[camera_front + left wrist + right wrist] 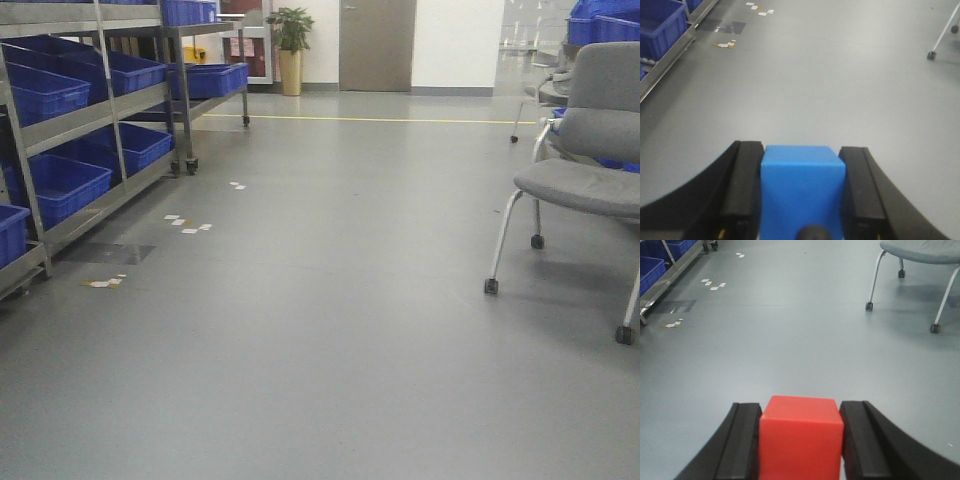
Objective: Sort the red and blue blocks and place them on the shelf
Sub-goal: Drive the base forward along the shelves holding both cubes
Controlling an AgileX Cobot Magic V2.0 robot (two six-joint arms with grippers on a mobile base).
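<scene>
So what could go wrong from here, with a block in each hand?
The blue block in the left gripper and red block in the right gripper are pinched only at their sides above floor; a slip could drop them. The shelf tiers in view hold blue bins, so room looks tight.

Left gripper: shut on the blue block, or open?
Shut on the blue block: both black fingers of the left gripper sit flush against its sides, no gap showing.

Blue block [802,192] in left gripper [801,150], red block [801,437] in right gripper [800,407]; steel shelf [100,208] at left.
</scene>
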